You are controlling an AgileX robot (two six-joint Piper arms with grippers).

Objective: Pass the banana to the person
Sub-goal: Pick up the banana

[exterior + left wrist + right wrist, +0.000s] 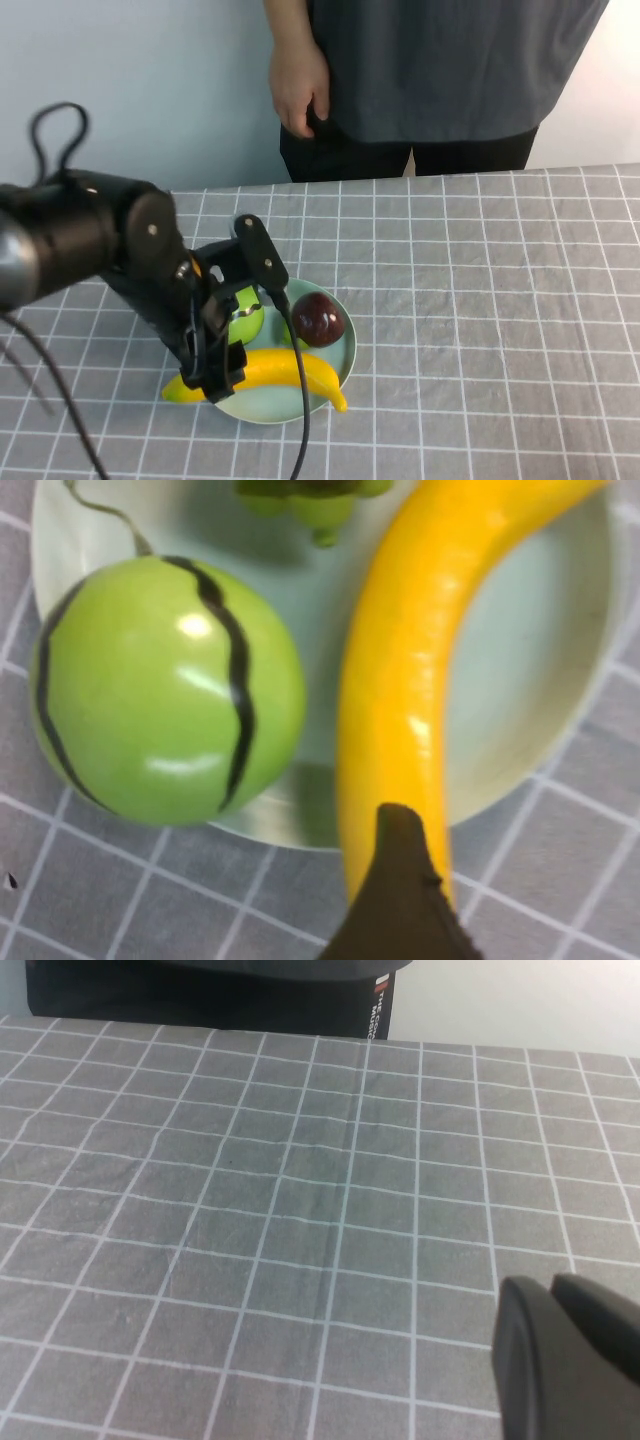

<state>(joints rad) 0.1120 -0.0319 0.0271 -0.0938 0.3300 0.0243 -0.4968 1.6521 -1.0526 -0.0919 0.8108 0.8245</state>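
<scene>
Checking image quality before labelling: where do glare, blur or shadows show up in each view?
High view: even light, the left hand down at the banana on the plate. Left wrist view: white glints on the green apple and banana, everything slightly soft. Right wrist view: the tablecloth evenly lit, the right hand a dark blurred shape at the edge.

Pale green plate on grey checked tablecloth, green apple beside dark red fruit on plate

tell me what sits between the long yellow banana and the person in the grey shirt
High view: the green apple and dark red fruit, then bare checked cloth, separate the banana from the person.
</scene>
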